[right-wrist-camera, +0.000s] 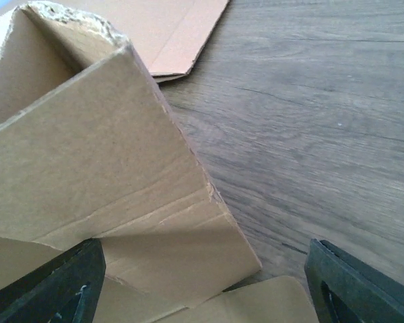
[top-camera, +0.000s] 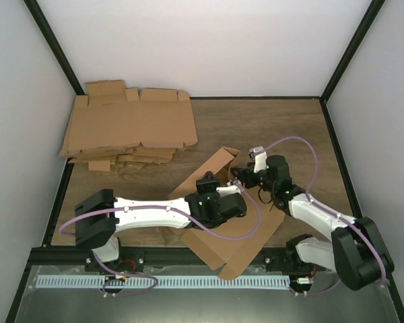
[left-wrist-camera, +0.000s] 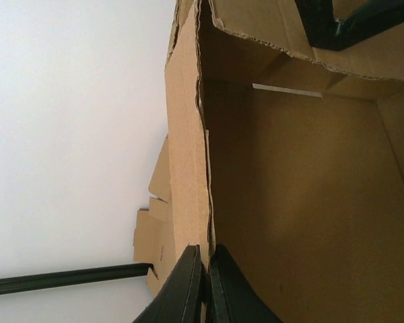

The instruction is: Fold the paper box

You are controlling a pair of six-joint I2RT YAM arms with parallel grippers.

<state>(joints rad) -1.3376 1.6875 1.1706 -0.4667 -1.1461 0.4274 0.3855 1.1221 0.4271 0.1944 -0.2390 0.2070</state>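
Both arms: white moulded link shells (top-camera: 148,212), black joint housings (top-camera: 94,222), lilac cables (top-camera: 303,142) looped alongside, small green indicator lights (top-camera: 202,200), matte black fingers (left-wrist-camera: 185,289).

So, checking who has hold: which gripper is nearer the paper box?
Left. The left gripper is shut on an upright wall of the paper box; the right gripper hangs open over its raised corner, not gripping.

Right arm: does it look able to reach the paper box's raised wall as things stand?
Likely yes. The right gripper is open, the raised wall of the paper box lies just ahead of its fingers, and nothing stands in between.
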